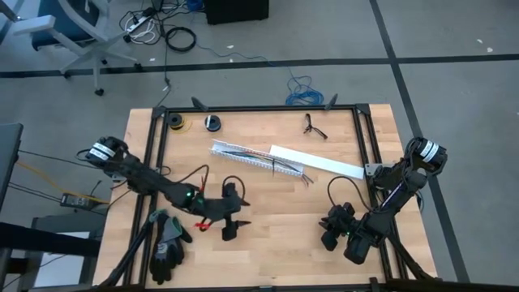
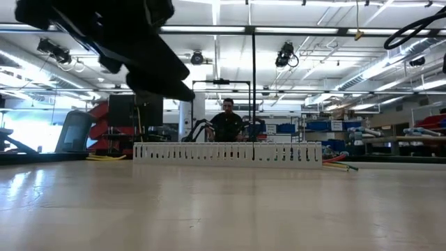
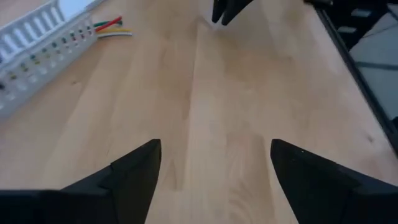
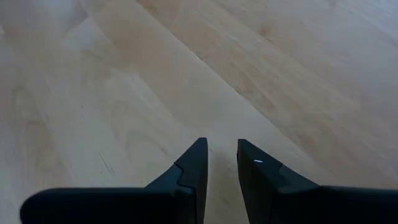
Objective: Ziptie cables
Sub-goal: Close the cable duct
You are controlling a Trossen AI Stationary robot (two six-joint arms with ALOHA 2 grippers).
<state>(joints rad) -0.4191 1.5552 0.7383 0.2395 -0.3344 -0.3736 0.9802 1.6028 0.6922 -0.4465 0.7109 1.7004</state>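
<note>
Wooden table: L pincer wide open & empty, R pincer nearly closed, empty.

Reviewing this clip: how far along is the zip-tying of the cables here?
It looks partly done. The cables lie along the inside of the white slotted strip; a black tie is visible on them. Nothing is in hand: the left gripper hovers open over bare table, the right gripper sits low over bare wood, nearly closed and empty. Tightening or finishing the tie may remain.
</note>
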